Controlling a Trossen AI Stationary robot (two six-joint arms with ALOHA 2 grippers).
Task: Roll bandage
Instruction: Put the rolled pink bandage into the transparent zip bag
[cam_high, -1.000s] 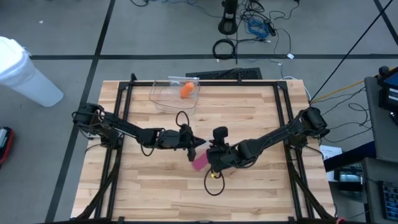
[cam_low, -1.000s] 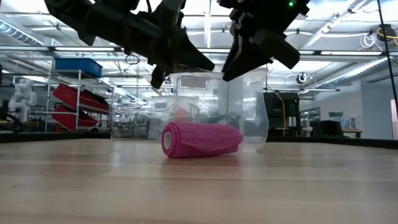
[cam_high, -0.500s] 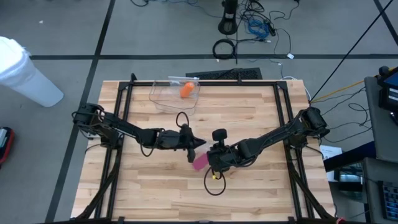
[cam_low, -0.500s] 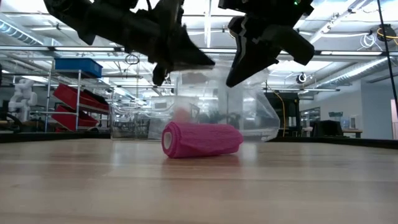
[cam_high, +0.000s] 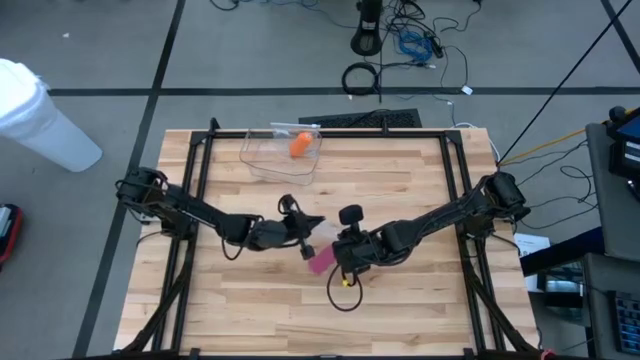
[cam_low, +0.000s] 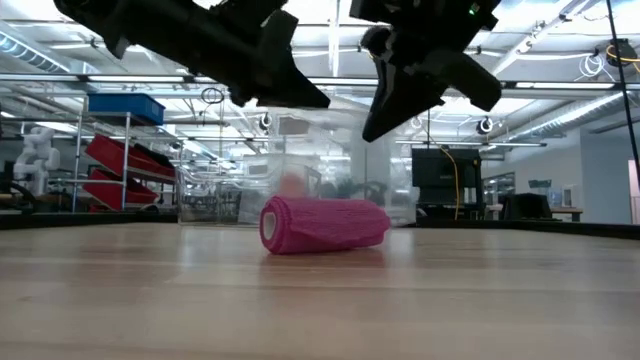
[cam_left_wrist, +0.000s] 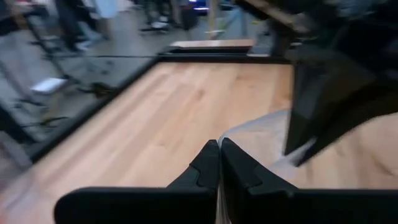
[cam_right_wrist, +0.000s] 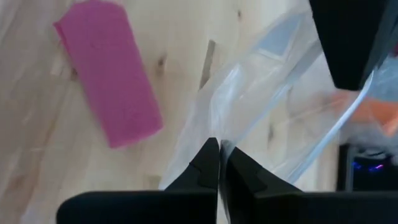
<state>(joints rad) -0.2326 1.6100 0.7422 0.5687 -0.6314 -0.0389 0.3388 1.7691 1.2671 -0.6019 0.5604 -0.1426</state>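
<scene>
Pink bandage roll (cam_low: 323, 224) lies on its side on the wooden table (cam_high: 400, 180), near its middle, just below both grippers. The left gripper (cam_high: 305, 236) and the right gripper (cam_high: 340, 247) hang above it, each with fingers pressed together on a clear plastic bag (cam_right_wrist: 261, 106) stretched between them. A clear bin (cam_high: 281, 150) sits at the far edge.
</scene>
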